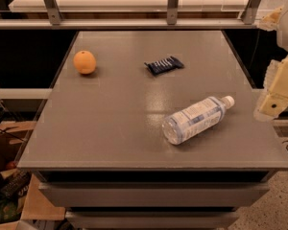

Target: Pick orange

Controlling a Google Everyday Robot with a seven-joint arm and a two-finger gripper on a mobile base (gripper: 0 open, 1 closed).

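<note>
Orange sits near the far-left corner of the grey table, upright on its own and well apart from everything else on the top. From my seat, the gripper hangs off the right edge of the table, beside it and not over it, about level with the middle of the surface. Only a cream-coloured end of the arm shows at the frame's border, but the claw is spread wide open.

The move I have ahead turns on one fact: the fruit lies diagonally across the whole tabletop from the claw, away to the left and farther back. Being round, it has no long axis to line up with, so any approach angle should do.

Two things lie between. A clear plastic bottle is on its side near the right front, cap pointing toward the right rear, closest to the claw. A dark snack bar lies farther back, near the centre. A straight line to the fruit probably passes between or over them, so I would carry the arm high and descend only once above the orange.
</note>
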